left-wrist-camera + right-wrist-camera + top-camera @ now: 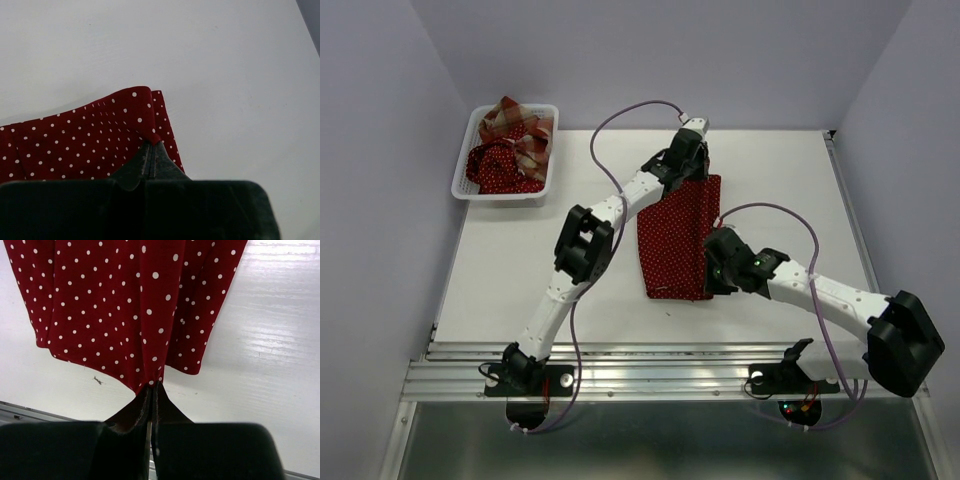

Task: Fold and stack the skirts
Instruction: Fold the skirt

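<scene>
Left hand was clamped on the far corner of the dotted skirt, right hand on its near hem, the cloth spread mid-desk. The first fold seemed in hand; next, one end would need carrying evenly over the other.

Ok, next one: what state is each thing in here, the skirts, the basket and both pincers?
dotted skirt on the table: laid out, gripped at both ends.
left pincer: shut on its far edge.
right pincer: shut on its near edge.
basket: holds two skirts.
plaid skirt: crumpled in the basket.
dotted skirt in the basket: crumpled beside the plaid one.
</scene>
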{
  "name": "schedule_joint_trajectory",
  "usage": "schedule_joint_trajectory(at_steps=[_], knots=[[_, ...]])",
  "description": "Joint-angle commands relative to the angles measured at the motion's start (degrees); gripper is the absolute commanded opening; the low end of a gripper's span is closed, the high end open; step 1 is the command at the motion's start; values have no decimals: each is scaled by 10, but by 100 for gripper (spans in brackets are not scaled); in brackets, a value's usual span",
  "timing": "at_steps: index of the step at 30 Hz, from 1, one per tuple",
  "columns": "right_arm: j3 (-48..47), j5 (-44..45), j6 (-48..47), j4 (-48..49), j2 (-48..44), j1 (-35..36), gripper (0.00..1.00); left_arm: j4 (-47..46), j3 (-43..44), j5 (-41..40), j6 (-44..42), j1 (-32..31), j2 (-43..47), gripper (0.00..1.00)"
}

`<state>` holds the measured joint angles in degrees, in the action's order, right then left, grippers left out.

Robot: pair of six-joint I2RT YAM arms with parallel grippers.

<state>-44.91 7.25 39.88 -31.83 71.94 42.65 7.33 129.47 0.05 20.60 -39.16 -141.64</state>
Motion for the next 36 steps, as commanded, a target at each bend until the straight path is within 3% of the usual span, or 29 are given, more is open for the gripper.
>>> schedule_joint_trajectory(at_steps=[1,12,16,18,19,21,22,25,26,29,31,36], knots=[[15,-26,-6,34,4,-6,1,-66,41,23,-8,-3,2,0],[40,-27,-5,69,50,-36,1,-96,40,30,-5,-4,-37,0],[39,-15,1,68,53,-42,7,-101,41,34,0,-4,-43,8],[34,-6,5,65,49,-42,18,-108,44,38,1,-4,-44,16],[31,-3,10,55,45,-42,25,-108,46,39,2,-4,-45,33],[13,3,12,37,26,-42,33,-104,49,49,3,-4,-37,43],[7,8,12,16,16,-42,34,-104,48,52,2,-4,-32,59],[-25,29,6,-21,-29,-42,53,-104,46,62,-3,-4,-4,81],[-32,33,4,-38,-43,-42,69,-106,46,67,-4,-4,3,95],[-51,33,-4,-50,-88,-42,78,-103,45,68,-8,-4,36,99],[-59,20,-9,-50,-106,-42,98,-102,37,69,-16,-4,68,99],[-67,-64,-43,-23,-127,-42,100,-98,-33,32,-42,-3,152,99]])
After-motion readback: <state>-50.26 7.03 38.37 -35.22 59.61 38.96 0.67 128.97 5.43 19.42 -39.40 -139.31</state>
